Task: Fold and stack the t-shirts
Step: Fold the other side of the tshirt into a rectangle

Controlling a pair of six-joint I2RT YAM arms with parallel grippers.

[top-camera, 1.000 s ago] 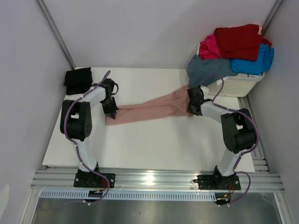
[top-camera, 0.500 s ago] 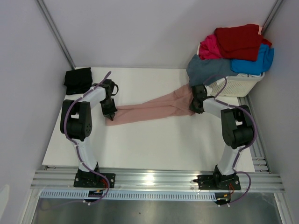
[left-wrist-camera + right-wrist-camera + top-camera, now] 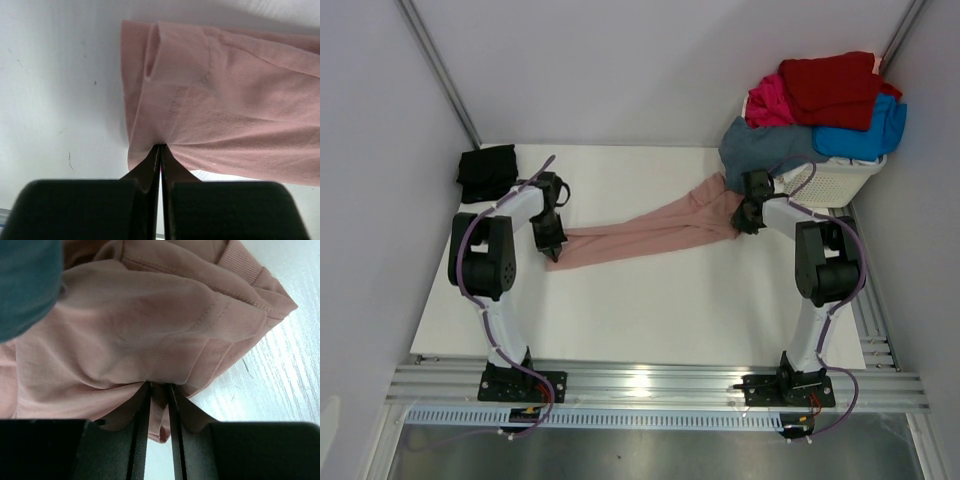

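Top external view counts six t-shirts. One dusty-pink tee (image 3: pixel 640 232) lies stretched across the white bench (image 3: pixel 640 310), its left end clamped in the left end effector (image 3: pixel 553 246), its right end bunched in the right end effector's (image 3: pixel 746 214) narrow grip. One black tee (image 3: pixel 487 172) sits folded far left. A red tee (image 3: pixel 830 88), magenta tee (image 3: pixel 768 102), bright-blue tee (image 3: pixel 865 135) and slate-blue tee (image 3: pixel 755 150) heap on one white laundry basket (image 3: pixel 830 182), between plain pale walls

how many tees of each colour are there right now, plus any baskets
dusty-pink t-shirt: 1
black t-shirt: 1
red t-shirt: 1
magenta t-shirt: 1
bright-blue t-shirt: 1
slate-blue t-shirt: 1
white laundry basket: 1
total: 7 things (6 t-shirts, 1 basket)
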